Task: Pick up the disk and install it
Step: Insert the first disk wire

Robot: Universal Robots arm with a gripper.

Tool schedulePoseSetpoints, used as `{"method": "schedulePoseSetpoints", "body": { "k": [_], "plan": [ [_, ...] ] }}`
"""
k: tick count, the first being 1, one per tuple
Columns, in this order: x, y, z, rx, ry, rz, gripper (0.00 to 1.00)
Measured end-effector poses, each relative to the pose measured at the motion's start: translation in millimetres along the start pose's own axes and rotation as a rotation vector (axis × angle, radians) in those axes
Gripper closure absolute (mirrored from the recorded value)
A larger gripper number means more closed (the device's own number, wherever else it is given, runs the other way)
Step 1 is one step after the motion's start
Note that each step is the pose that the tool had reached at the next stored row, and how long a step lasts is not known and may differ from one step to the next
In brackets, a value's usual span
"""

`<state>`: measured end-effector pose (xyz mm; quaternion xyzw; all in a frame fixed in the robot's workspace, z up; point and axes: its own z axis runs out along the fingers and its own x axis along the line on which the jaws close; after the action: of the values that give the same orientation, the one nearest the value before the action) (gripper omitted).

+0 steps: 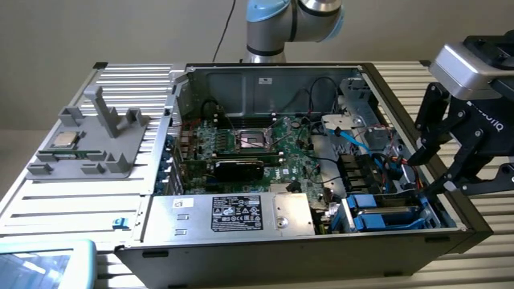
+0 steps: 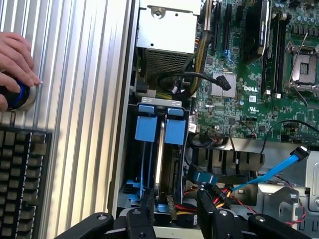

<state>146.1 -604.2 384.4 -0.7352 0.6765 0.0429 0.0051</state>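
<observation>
On a ribbed metal counter (image 1: 72,205), an open computer case (image 1: 265,256). At the exterior view's right, up above the case's side wall, the black claw (image 1: 434,174). Partly open, with both fingers (image 2: 147,206) spread apart. Gripping nothing at all.

As for the disk (image 1: 386,212): already down inside the case, in the corner bay closest to the claw. Tucked between blue plastic rails, with blue tabs on its end. Thin edge facing up in the wrist view, silver-grey between the blue parts. Below the claw, with a gap of air in between in the exterior view. Not touching either finger there. In the wrist view, lined up with the space between the two fingers, a bit closer to one finger than the other.

Right beside the bay, a big silver box (image 1: 241,214) with a black label. Past the box, a green board (image 1: 257,141) full of black slots and little parts. Near the bay too, a bright blue cable (image 1: 351,139).

Out on the counter at the exterior view's left, a grey holder (image 1: 96,144) with a small square chip (image 1: 64,139) resting on it. Well apart from the claw and the disk.

In the wrist view, a person's hand (image 2: 15,62) on the counter beside the case. Resting on a round blue button (image 2: 17,97), just beside a dark keyboard (image 2: 20,179).
</observation>
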Motion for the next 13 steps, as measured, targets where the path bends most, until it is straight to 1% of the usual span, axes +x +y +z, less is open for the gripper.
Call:
{"method": "schedulePoseSetpoints", "body": {
  "k": [3,5,6,7,11,12,13],
  "plan": [
    [2.4,-1.7,1.0,0.0006,-0.0086,-0.001,0.53],
    [5.1,-3.1,1.9,0.0013,-0.0185,-0.002,0.53],
    [5.9,-3.4,2.0,0.0015,-0.0223,-0.002,0.53],
    [6.1,-3.5,1.9,0.0015,-0.0233,-0.002,0.53],
    [6.2,-3.6,2.0,0.0014,-0.0238,-0.002,0.53],
    [6.6,-3.6,2.3,0.0015,-0.0257,-0.003,0.53],
    [7.8,-3.8,2.6,0.0018,-0.0312,-0.003,0.53]
  ]
}}
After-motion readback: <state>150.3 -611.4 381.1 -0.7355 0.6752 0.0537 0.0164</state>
